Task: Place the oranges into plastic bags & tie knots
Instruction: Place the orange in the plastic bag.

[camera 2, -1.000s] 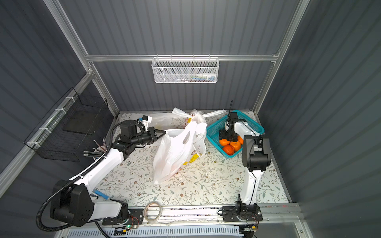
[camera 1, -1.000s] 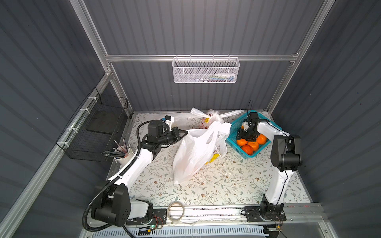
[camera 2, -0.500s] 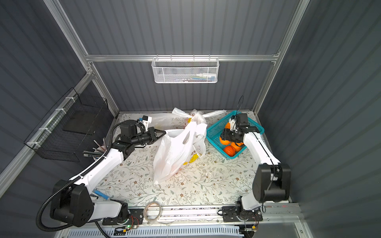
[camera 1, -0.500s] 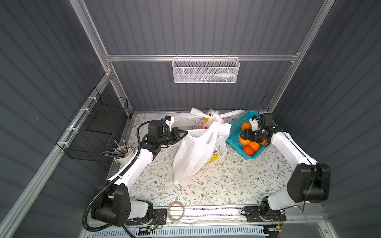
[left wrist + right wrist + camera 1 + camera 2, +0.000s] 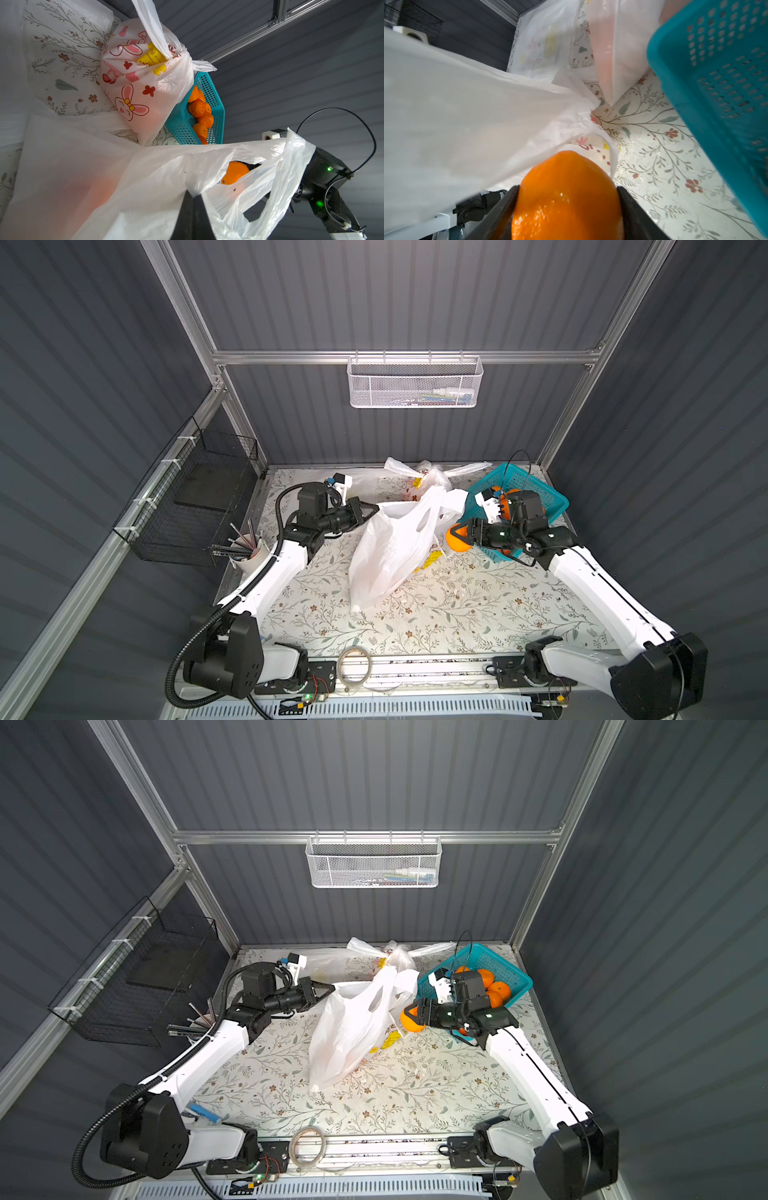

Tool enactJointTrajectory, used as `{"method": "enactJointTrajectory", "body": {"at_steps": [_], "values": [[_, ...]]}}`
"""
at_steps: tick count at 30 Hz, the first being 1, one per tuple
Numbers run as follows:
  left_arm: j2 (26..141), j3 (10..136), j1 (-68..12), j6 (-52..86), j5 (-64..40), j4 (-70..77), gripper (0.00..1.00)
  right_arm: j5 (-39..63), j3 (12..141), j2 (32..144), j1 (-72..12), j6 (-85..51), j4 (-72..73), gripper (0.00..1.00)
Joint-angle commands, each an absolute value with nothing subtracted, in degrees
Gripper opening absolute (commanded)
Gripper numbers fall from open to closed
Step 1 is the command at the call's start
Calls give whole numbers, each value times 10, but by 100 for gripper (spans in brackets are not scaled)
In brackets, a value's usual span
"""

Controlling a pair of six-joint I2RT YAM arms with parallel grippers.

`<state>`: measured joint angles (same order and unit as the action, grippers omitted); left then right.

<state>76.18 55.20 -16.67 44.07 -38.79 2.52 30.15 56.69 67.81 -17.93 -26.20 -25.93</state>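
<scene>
Orange (image 5: 566, 197) x1 in R hand (image 5: 458, 538); bags (image 5: 390, 551) x3

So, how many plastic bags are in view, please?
3: open white bag in the left pincer; knotted bunny-print bag beside the teal basket; flat translucent bag at the back.

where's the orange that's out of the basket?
In both top views, the orange sits in the right end effector, right of centre, between the basket and the open bag.

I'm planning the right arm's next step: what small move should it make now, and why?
Probably ease the orange forward into the bag: the right gripper grips it just outside the mouth, and the left gripper holds the rim up.
</scene>
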Motion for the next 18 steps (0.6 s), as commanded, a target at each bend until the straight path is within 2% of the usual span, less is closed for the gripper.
{"method": "enactJointTrajectory", "body": {"at_steps": [1, 7, 12, 18], "values": [[743, 548, -163, 416, -413, 18, 0, 288, 584, 704, -198, -303, -190, 63], [744, 545, -163, 404, -436, 21, 0, 234, 628, 773, -230, -303, -162, 67], [745, 544, -163, 404, -452, 31, 0, 239, 647, 816, -239, -303, -150, 74], [747, 546, -163, 407, -436, 27, 0, 222, 640, 792, -238, -281, -182, 92]]}}
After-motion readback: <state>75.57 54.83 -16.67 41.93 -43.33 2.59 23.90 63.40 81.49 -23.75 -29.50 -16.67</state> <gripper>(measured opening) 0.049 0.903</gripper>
